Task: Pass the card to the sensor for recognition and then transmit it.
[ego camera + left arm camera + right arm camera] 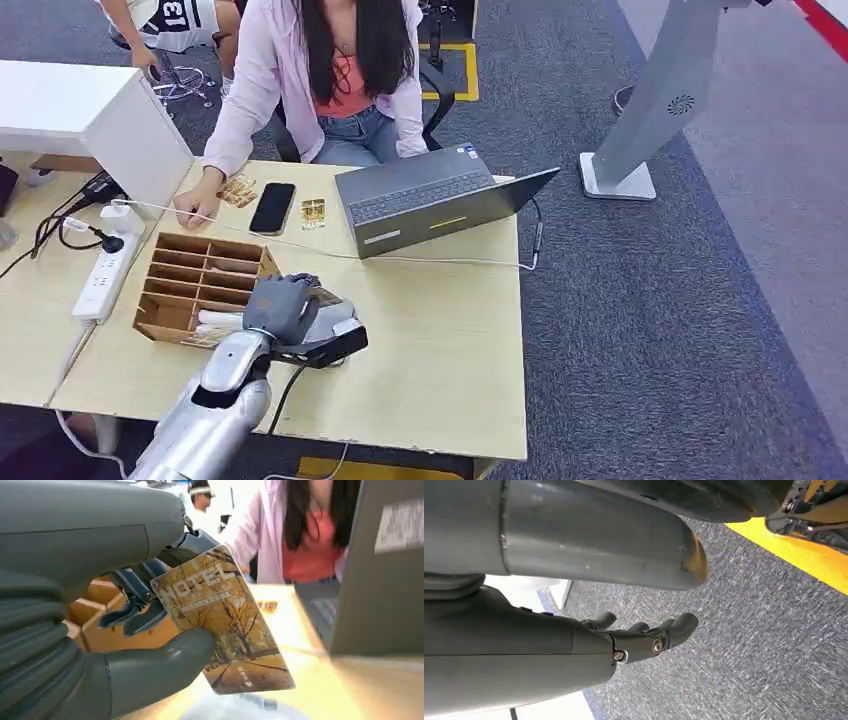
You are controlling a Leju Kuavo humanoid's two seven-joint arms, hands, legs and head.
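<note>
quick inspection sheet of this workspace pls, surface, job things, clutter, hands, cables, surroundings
surface: light wooden table.
job's things: hotel card held in the left hand, over a white sensor.
clutter: cardboard divider box, phone, two loose cards, laptop, power strip.
hands: left hand pinches the card; right hand hangs over carpet, holding nothing.
cables: white cable across table; black cable from left wrist.
surroundings: seated person, grey carpet.

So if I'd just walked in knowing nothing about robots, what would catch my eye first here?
Probably the silver arm reaching over the wooden table, its grey left hand pinching a golden hotel card just above a white and grey device near the front edge. Next, the person in pink seated across the table behind an open laptop. Beside the hand sits a cardboard organizer with compartments.
</note>
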